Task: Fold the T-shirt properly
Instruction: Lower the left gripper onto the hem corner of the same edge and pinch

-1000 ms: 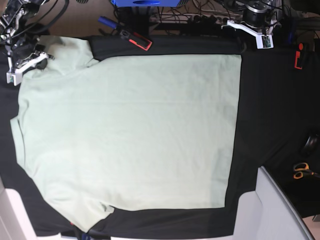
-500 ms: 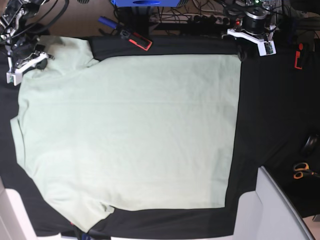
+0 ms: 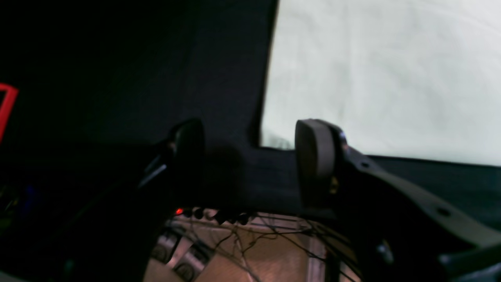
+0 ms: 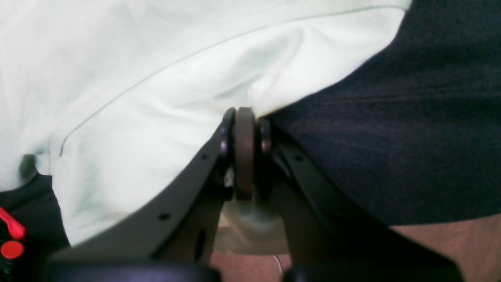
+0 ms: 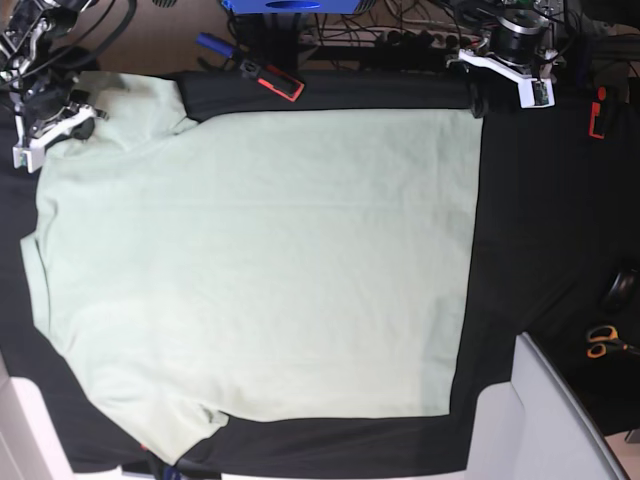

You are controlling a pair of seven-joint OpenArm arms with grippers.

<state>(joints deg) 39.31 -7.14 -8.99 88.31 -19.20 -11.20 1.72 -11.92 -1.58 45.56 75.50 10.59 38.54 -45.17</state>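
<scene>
Looking from the base view, you have the T-shirt (image 5: 250, 260) spread flat on the tablecloth (image 5: 540, 230), its hem corner just beside the left gripper (image 5: 500, 75); bring that gripper squarely over the corner before closing, and take only the shirt. In the left wrist view its jaws stand apart over black cloth, the corner just ahead, untouched. In the right wrist view the right gripper (image 4: 244, 135) is clamped on the sleeve edge. Blur and the fingers hide how much cloth it holds.
</scene>
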